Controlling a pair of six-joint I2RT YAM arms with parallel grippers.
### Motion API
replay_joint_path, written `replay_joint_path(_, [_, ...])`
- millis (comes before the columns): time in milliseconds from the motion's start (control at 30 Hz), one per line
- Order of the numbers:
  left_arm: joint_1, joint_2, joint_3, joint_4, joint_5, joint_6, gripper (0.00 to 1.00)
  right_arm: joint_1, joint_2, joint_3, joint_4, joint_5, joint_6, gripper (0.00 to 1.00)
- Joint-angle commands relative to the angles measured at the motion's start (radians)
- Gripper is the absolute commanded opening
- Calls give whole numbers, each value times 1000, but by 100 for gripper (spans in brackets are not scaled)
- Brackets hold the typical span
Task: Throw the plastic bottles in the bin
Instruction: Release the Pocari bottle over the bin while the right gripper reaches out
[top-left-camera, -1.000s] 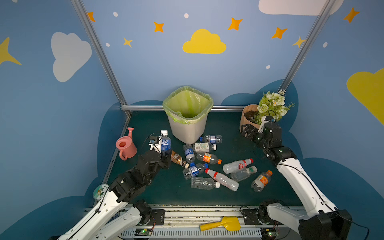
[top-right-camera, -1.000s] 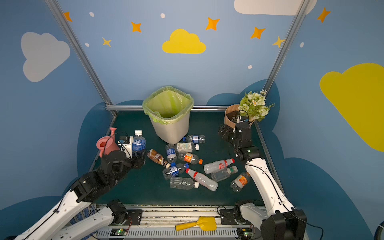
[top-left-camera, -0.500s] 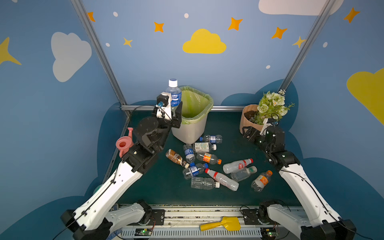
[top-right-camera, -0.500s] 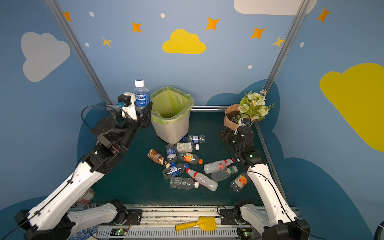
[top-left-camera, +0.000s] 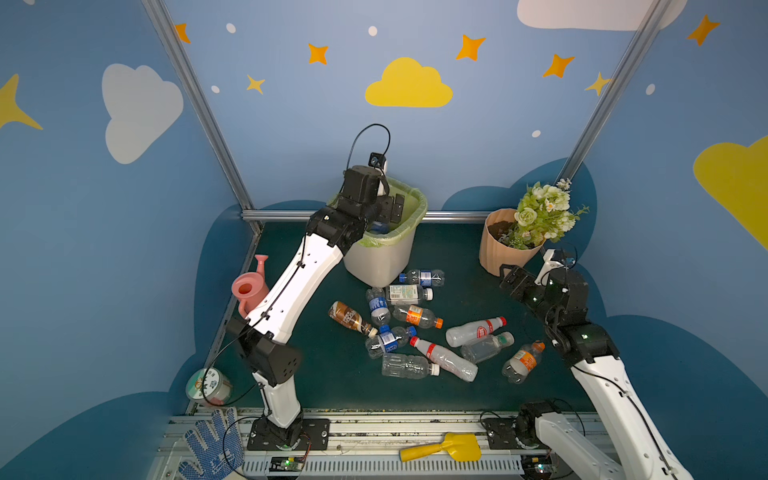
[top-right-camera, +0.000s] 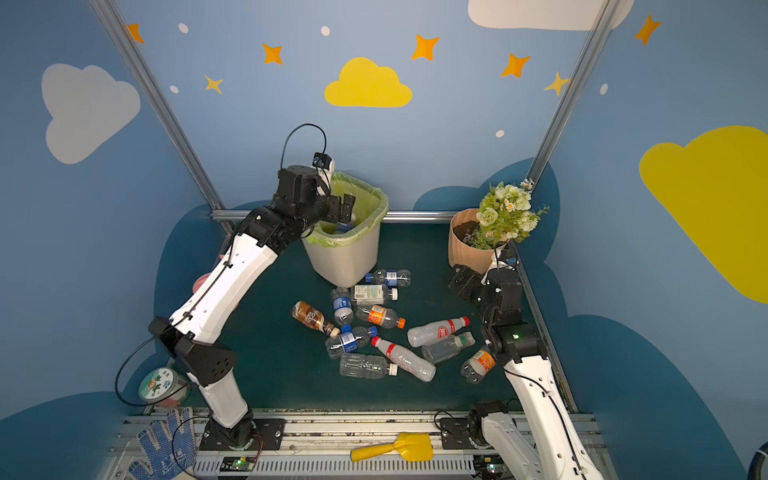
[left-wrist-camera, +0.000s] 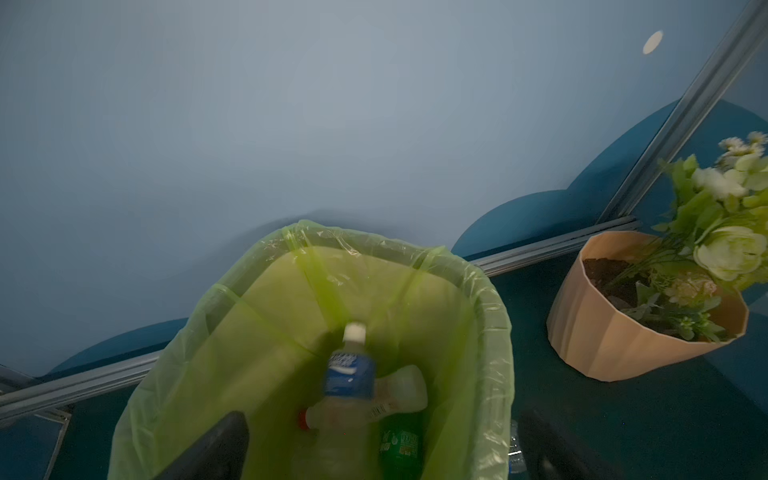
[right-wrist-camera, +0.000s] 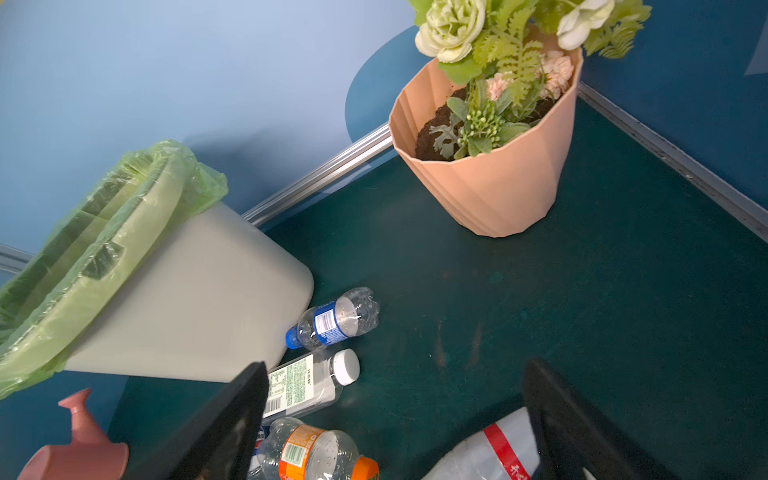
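Hovering in front of the bin on its flowerpot side, the right gripper has its jaws spread wide and holds nothing. About eleven plastic bottles lie scattered on the mat from there up to the bin's foot. Over the bin's mouth, the left gripper is likewise spread full and empty, and a blue-labelled bottle is inside the bin atop two others. Trouble could come as the left arm pulls away: its wrist hangs close over the bin's rim and might snag the liner bag or tip the bin. The right jaws, dropping into the crowded heap, could knock neighbours away. The white-capped bottle beside the bin shows a barcode and green print too fine to read; the blue label's white script is blurred.
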Motion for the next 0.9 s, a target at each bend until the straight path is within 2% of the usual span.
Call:
replay_joint_path(0, [-58, -255, -160, 254, -53, 64, 100, -8, -5, 9, -113, 56, 7, 93])
replay_joint_path(133, [-110, -423, -383, 433, -66, 102, 100, -24, -18, -1, -206, 123, 66, 93])
replay_joint_path(233, [-122, -500, -495, 475, -78, 100, 100, -49, -26, -30, -232, 106, 97, 93])
replay_joint_path(433, [-121, -628, -696, 517, -110, 95, 100, -86, 28, -69, -262, 9, 153, 93])
replay_joint_path(667, [-109, -719, -888, 496, -157, 39, 100, -82, 163, -112, -184, -215, 241, 91])
replay_joint_path(867, [-87, -797, -1010, 434, -177, -38, 100, -69, 259, -110, -178, -241, 288, 91])
